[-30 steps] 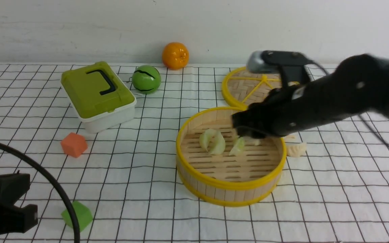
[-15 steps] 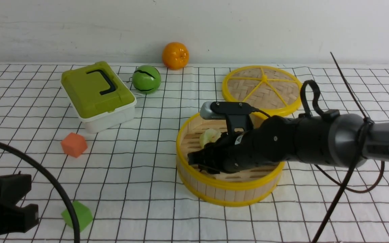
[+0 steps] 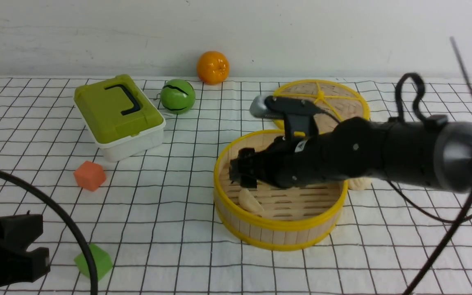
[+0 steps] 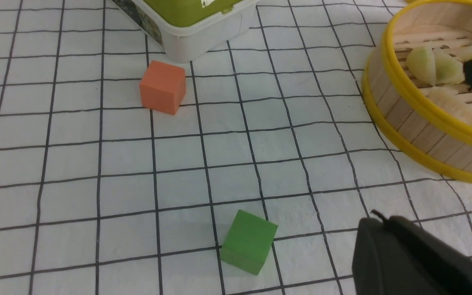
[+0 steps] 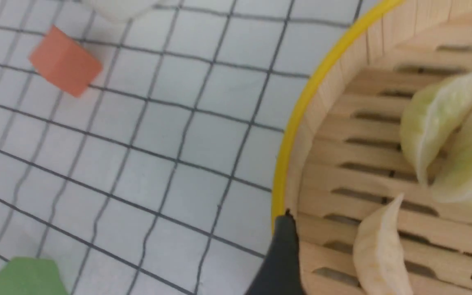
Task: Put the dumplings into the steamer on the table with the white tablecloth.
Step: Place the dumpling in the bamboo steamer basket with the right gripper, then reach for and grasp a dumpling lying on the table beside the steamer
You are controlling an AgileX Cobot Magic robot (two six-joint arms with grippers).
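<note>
Right gripper (image 3: 244, 172) is hanging wide open, empty, over the steamer (image 3: 279, 235).
Green dumplings (image 4: 434, 67) and one cream dumpling (image 3: 250, 200) are lying inside; a second cream dumpling (image 3: 359, 183) is waiting outside, right.

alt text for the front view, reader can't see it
The right claw hangs open over the steamer, above a cream dumpling on its slatted floor. Around it on the gridded white tablecloth: a woven lid, a green-lidded box, a green ball, an orange, an orange cube and a green cube.
</note>
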